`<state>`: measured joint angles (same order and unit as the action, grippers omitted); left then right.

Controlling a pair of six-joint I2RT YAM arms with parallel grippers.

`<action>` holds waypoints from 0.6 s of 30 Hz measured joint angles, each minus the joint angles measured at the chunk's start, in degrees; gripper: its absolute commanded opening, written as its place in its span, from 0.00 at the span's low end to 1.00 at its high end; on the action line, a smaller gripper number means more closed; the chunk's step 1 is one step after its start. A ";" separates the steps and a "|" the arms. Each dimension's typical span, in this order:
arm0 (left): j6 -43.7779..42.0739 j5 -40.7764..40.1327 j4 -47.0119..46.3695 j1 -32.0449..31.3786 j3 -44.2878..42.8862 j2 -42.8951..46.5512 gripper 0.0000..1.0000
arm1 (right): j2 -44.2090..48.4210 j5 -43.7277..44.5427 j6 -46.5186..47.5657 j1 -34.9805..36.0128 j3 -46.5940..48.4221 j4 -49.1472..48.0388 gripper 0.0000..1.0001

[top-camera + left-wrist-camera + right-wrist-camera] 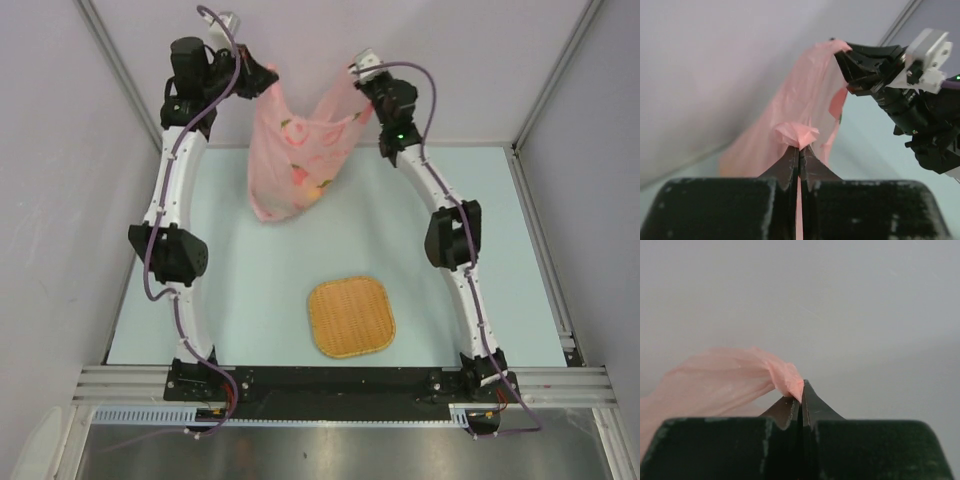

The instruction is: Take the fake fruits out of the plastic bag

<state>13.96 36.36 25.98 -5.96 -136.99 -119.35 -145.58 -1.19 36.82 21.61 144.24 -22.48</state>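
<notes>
The pink plastic bag (296, 155) hangs high over the far middle of the table, stretched between both grippers. My left gripper (268, 80) is shut on its left top corner, with pink film bunched at the fingertips in the left wrist view (800, 148). My right gripper (352, 80) is shut on its right top corner, also seen in the right wrist view (801, 390). The bag (795, 120) sags in a V between them. Fake fruits (305, 180) show as red and yellow patches through the film near the bag's bottom; I cannot tell them apart.
A woven orange-tan square tray (350, 317) lies on the pale table near the front middle. Grey walls stand close behind the bag and on both sides. The right arm's wrist (920, 100) is close on the right in the left wrist view.
</notes>
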 measured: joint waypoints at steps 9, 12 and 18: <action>-5.99 4.15 -7.48 -8.00 14.67 13.31 0.00 | 45.27 7.91 -10.32 -10.80 -54.05 2.43 0.00; -6.99 6.08 -6.62 -9.11 36.72 24.39 0.00 | 61.81 7.10 -13.53 -9.38 -69.57 5.73 0.00; -7.39 5.88 0.48 -9.11 63.78 28.70 0.00 | 75.97 1.99 -22.86 -7.32 -89.61 20.96 0.06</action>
<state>6.57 42.24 26.46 -15.07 -73.21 -90.65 -69.60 0.80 13.96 14.28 54.63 -1.52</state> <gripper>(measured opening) 0.006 0.011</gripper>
